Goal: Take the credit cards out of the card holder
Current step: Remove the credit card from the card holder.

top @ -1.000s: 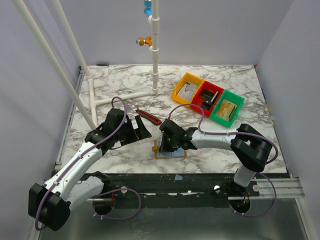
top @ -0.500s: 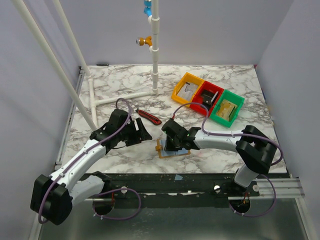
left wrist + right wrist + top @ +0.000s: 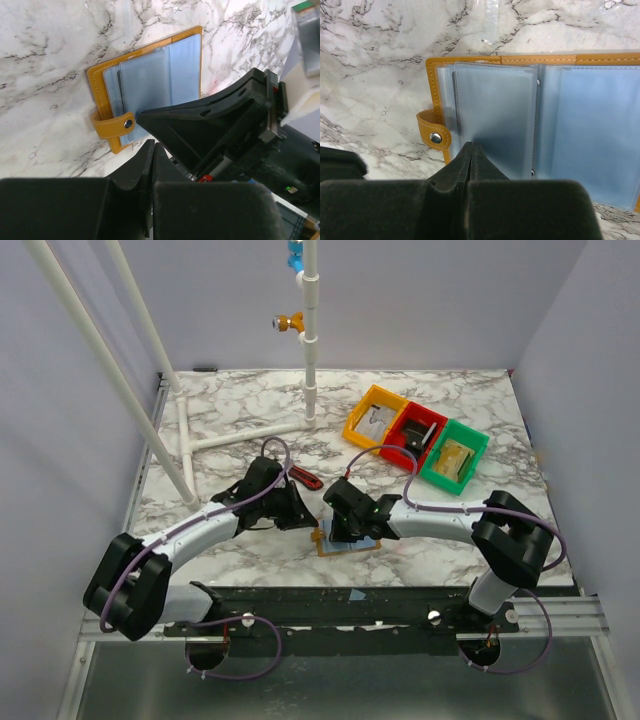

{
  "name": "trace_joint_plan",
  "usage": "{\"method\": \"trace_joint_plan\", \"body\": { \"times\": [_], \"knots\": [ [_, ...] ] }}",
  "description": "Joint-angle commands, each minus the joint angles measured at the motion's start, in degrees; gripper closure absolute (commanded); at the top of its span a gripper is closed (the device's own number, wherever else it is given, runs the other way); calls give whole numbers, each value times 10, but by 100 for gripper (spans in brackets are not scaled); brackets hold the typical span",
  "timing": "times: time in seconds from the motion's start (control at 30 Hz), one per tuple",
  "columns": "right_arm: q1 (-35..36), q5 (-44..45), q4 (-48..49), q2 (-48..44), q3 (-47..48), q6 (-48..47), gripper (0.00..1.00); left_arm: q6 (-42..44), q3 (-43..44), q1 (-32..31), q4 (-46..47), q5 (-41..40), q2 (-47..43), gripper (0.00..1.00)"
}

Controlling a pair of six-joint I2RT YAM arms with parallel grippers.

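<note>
Standing shut over the open wallet (image 3: 95,85), right end effector (image 3: 471,145) blocks the shut, empty left end effector (image 3: 153,147); knife (image 3: 308,479) behind.

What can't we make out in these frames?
- Right wrist: the frosted sleeves of the card holder hide whether credit cards are inside. The shut right gripper covers its own contact spot.
- Left wrist: the right gripper blocks part of the card holder.
- Top: the card holder is mostly under the right gripper, and the contents of the bins are too small.

top view high from rear, looking down over whole scene; both wrist views close above same card holder (image 3: 150,80).
</note>
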Motion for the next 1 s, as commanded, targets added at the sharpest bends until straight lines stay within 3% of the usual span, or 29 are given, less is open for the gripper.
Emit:
{"method": "trace_joint_plan", "body": {
  "times": [0.0, 0.43, 0.97],
  "knots": [
    [2, 23, -16, -8, -10, -5, 99, -18, -13, -14, 54, 18, 35, 100],
    [2, 38, -24, -13, -10, -10, 99, -24, -6, -30, 3, -65, 135, 100],
    [-7, 105, -70, -21, -35, -16, 99, -29, 9, -29, -56, -123, 155, 100]
  ]
}}
